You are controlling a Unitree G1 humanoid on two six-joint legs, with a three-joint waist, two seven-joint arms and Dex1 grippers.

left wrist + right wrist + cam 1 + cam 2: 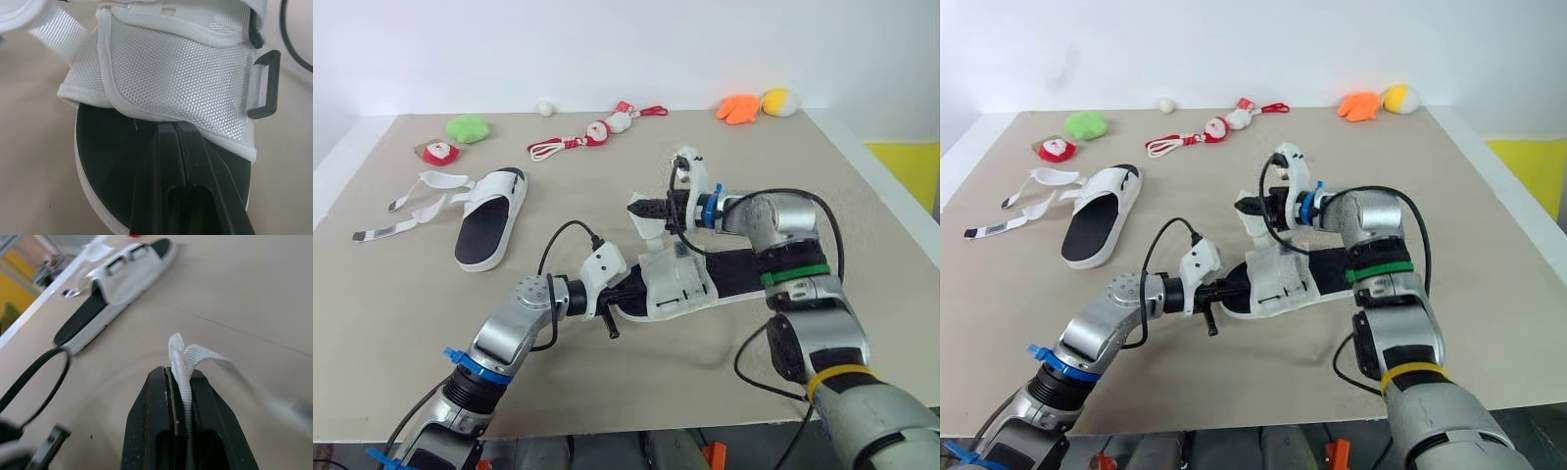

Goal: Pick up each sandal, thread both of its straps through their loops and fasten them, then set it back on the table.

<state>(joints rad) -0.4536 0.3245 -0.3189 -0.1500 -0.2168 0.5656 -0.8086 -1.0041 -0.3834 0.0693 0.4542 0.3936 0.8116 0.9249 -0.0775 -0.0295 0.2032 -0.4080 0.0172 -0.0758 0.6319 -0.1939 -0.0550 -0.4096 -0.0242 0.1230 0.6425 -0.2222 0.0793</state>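
The nearer white sandal (pixel 680 286) with a black footbed lies at mid-table. My left gripper (pixel 625 291) is at its toe end; its fingers (pixel 171 161) are shut, nothing shows between them, and their tips rest on the footbed just under the white mesh upper (pixel 171 63). A black loop (pixel 264 85) sits at the upper's side. My right gripper (pixel 641 208) hovers above the sandal, shut on its white strap (pixel 180 363), which it holds lifted. The second sandal (pixel 489 223) lies at the far left with both straps (pixel 411 201) loose on the table.
Small plush toys line the far edge: a green one (pixel 467 128), a red-and-white one (pixel 438 152), two Santa figures with cords (pixel 597 132), a white ball (pixel 544 108), an orange one (pixel 738 108) and a yellow one (pixel 776 101). The table's right edge (pixel 891 196) is well away.
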